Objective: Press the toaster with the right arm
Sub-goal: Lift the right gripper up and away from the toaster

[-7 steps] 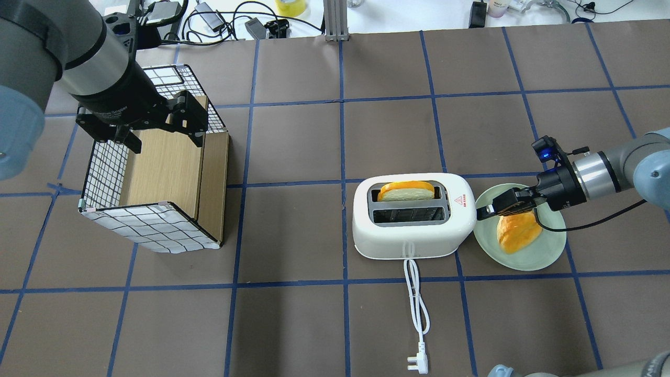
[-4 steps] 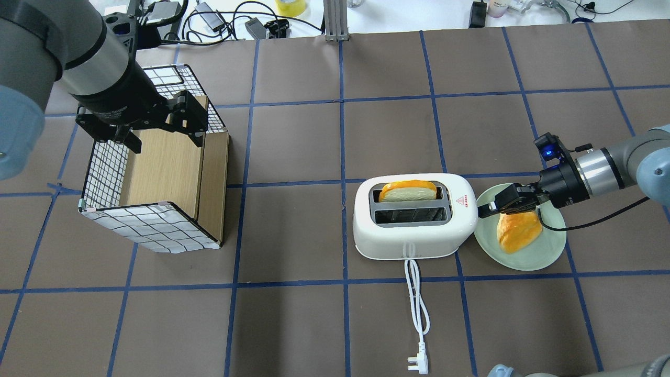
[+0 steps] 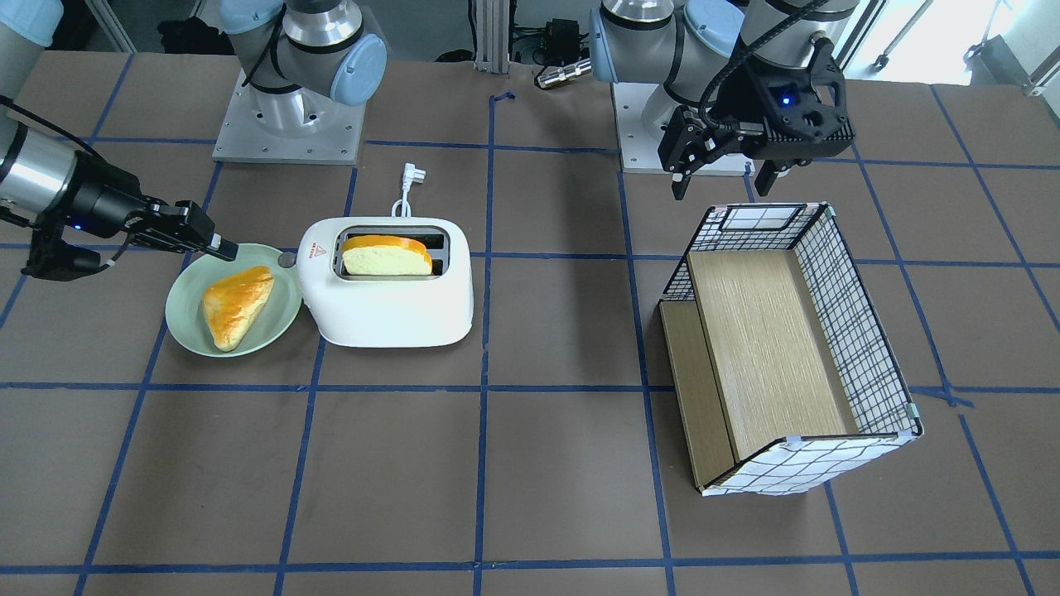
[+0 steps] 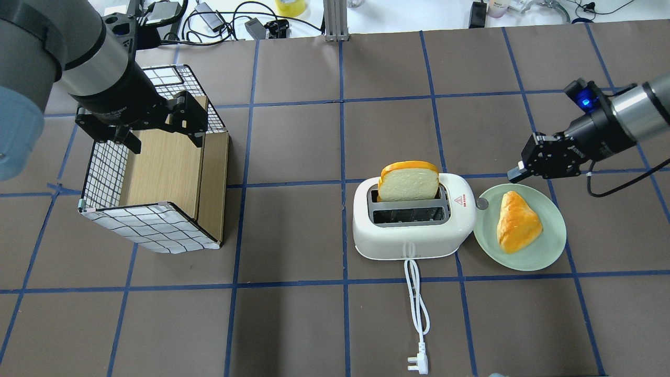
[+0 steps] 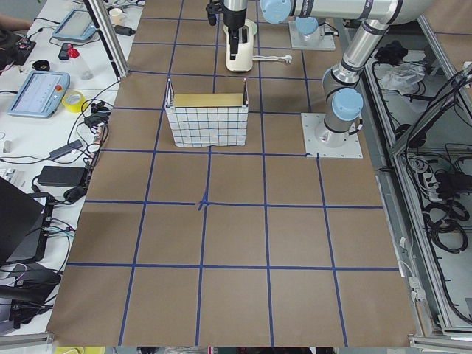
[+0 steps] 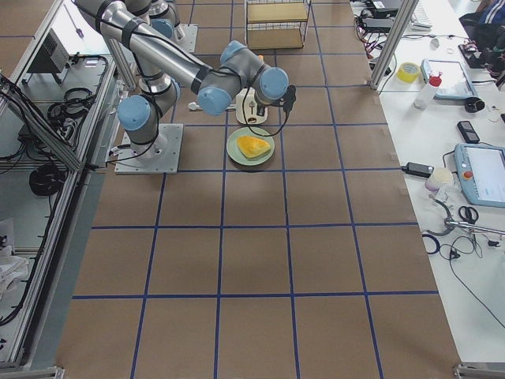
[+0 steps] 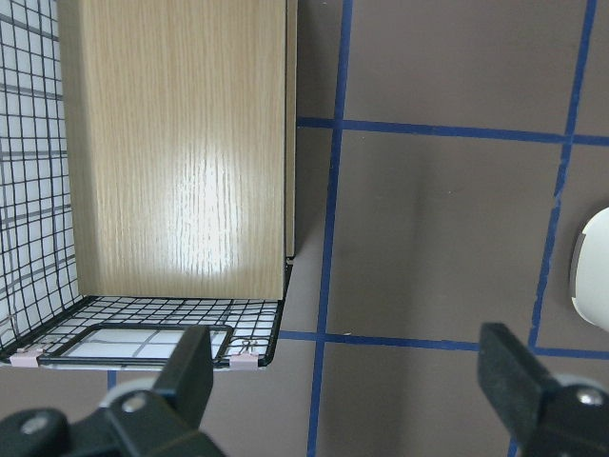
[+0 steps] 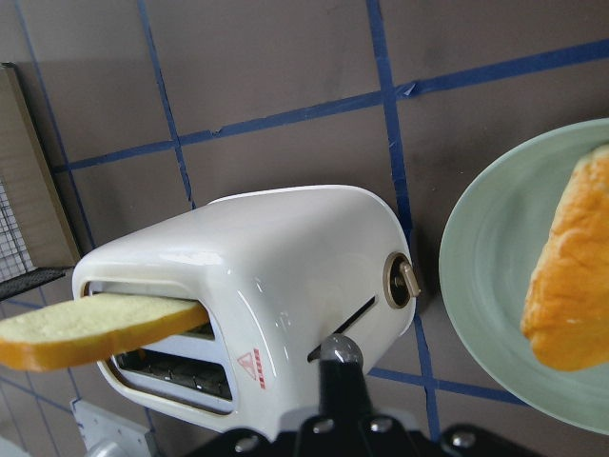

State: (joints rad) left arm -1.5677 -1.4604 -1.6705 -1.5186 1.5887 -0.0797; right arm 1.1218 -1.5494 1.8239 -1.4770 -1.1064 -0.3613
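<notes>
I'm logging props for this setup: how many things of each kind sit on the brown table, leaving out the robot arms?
bread pieces: 2, the slice in the toaster and the wedge on the plate
toaster: 1
plate: 1
wire basket: 1
total: 5

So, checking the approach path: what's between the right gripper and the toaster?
In the overhead view, just the rim of the green plate lies between the right gripper and the toaster; the pastry on it sits off that line.
</notes>
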